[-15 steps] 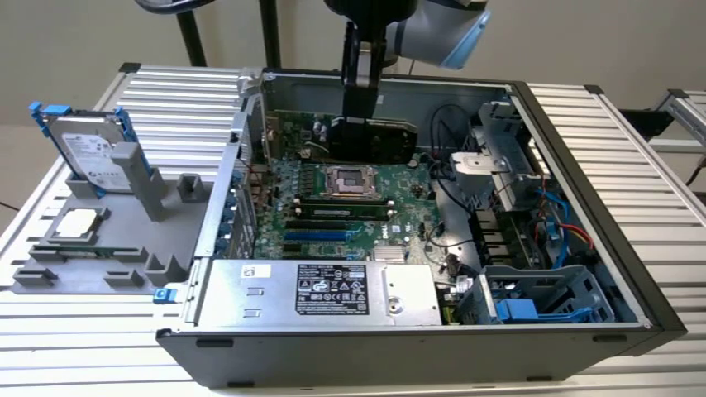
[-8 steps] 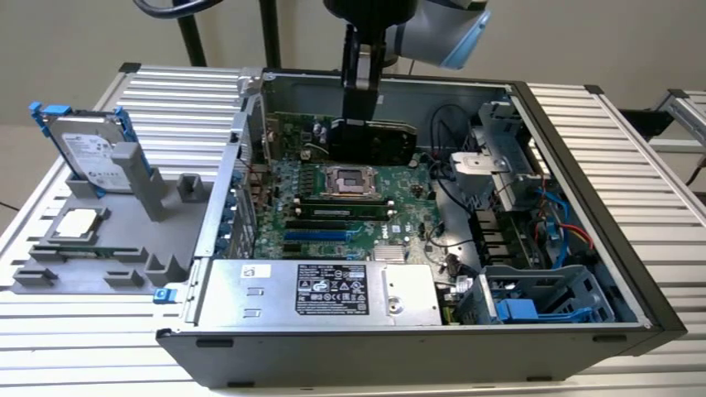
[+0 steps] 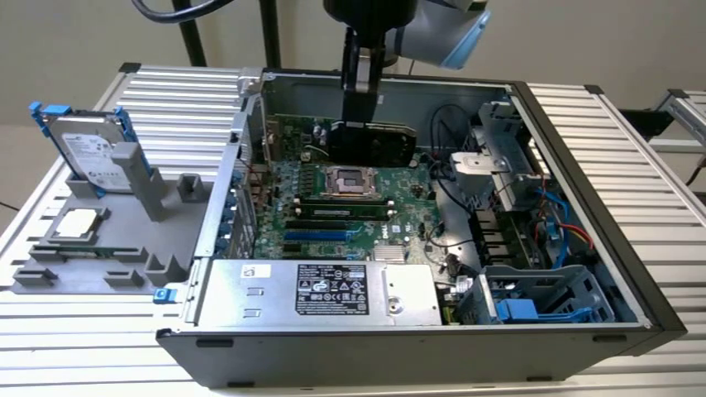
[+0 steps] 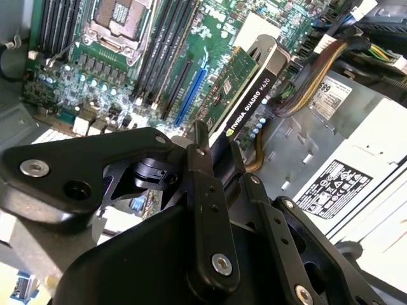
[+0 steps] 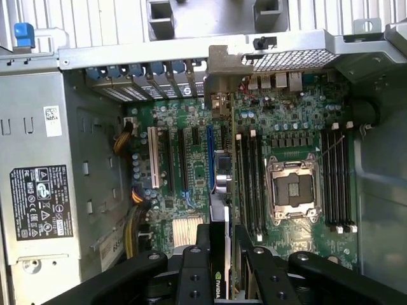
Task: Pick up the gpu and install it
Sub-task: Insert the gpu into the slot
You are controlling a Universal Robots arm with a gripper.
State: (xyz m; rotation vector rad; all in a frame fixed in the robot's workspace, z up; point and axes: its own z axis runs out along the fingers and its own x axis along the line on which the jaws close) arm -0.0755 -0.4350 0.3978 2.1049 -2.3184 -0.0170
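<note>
Claw (image 3: pixel 359 124) straight down over the motherboard (image 3: pixel 331 222), clamped tight on the gpu (image 3: pixel 392 147) edge.

Upright hard drive (image 3: pixel 91 157) near open case (image 3: pixel 386 357)

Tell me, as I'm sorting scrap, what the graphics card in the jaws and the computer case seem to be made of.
Graphics card: green circuit board, probably fibreglass laminate, with a smooth black cover that looks plastic. Computer case: thin sheet metal, likely steel, dull grey, judging by folded edges and punched vents.
</note>
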